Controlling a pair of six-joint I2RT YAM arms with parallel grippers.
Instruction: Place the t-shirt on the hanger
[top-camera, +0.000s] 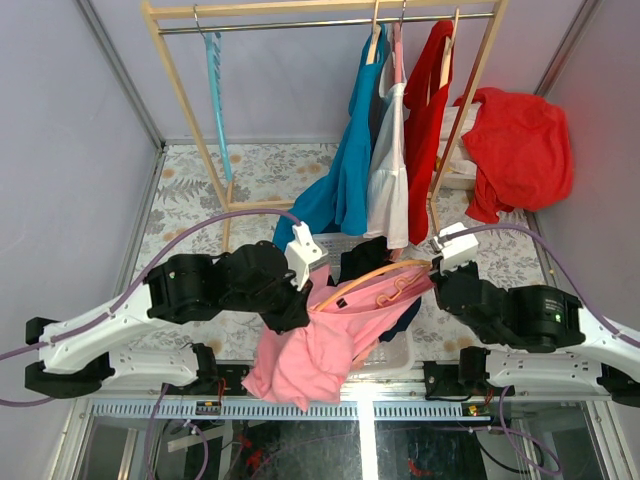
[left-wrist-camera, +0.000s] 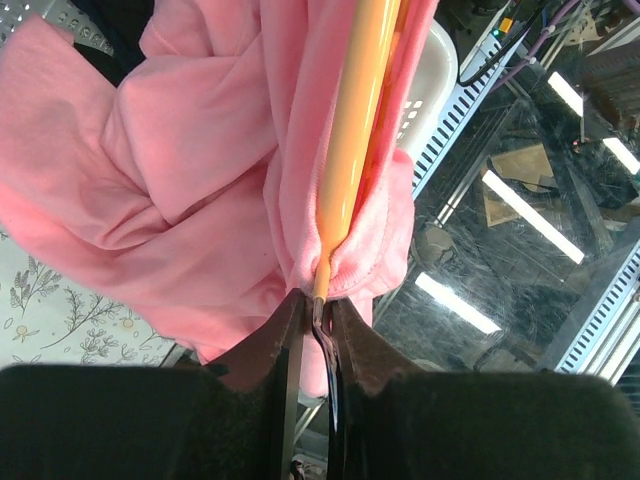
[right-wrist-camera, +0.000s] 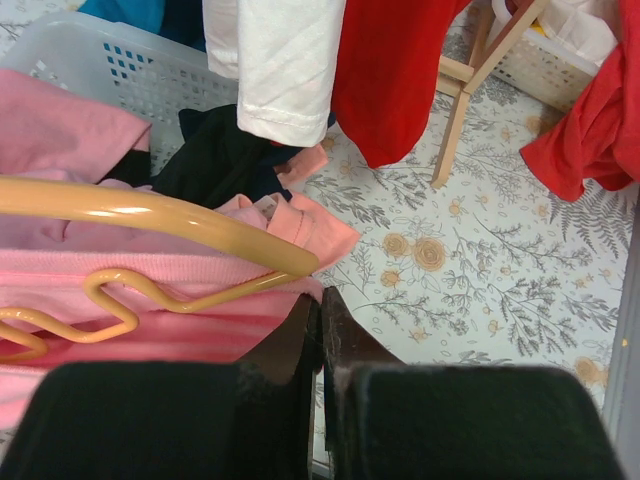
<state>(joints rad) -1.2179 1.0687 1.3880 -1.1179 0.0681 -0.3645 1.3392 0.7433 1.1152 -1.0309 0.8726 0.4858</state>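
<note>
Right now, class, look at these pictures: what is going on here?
The left gripper pinches the hook of the orange hanger, the right gripper the t-shirt's collar, holding both up between them. The pink t-shirt hangs bunched from the hanger, mostly at the left end, above a white basket.

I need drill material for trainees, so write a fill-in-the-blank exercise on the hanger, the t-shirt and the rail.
The right hand holds the t-shirt's collar, and the left hand the hook of the ____ hanger.
The t-shirt draped over it is ____.
On the rail, the white garment hangs between a blue one and a ____ one.
Missing words: orange, pink, red.
</note>
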